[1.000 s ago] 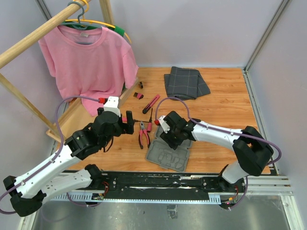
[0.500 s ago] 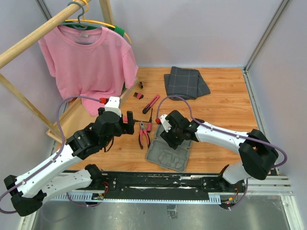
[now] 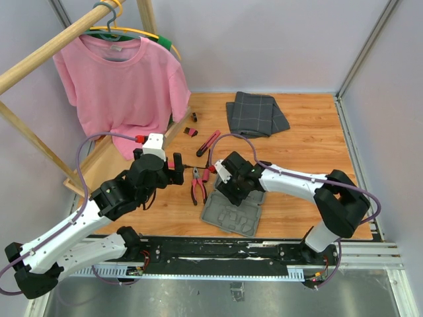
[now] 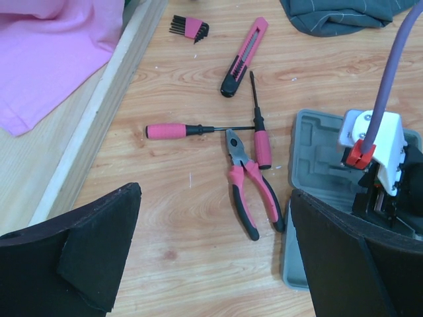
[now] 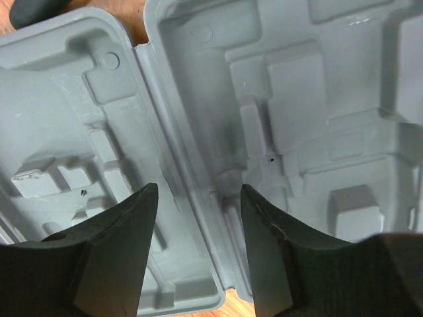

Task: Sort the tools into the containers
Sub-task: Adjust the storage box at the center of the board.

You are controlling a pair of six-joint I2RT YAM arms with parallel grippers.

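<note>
Five tools lie on the table (image 3: 310, 142): two screwdrivers, one pliers (image 4: 250, 181), one knife (image 4: 244, 56) and one hex-key set (image 4: 190, 28). A sixth small dark item near the rack (image 3: 99, 165) is too small to identify. The pink screwdriver (image 4: 173, 130) lies crosswise, and its tip meets the shaft of the black-and-pink screwdriver (image 4: 260, 132). The pliers' head sits just beside that crossing. The knife and the hex keys lie farther back, and none of the tools is in a container. There is one container, an open grey case (image 3: 234, 208) just right of the pliers. Both of its moulded halves are bare. The left arm reaches forward from its base, and its wrist hangs over the table left of the pliers. The left fingers (image 4: 86, 257) are spread wide with nothing between them. The right arm folds leftward across the table, with its wrist pointing down over the case by the hinge. The right fingers (image 5: 112, 264) are apart and hold nothing; whether they touch the plastic I cannot tell. One pink shirt (image 3: 122, 86) hangs on the rack, and one folded cloth (image 3: 254, 113) lies at the back.
</note>
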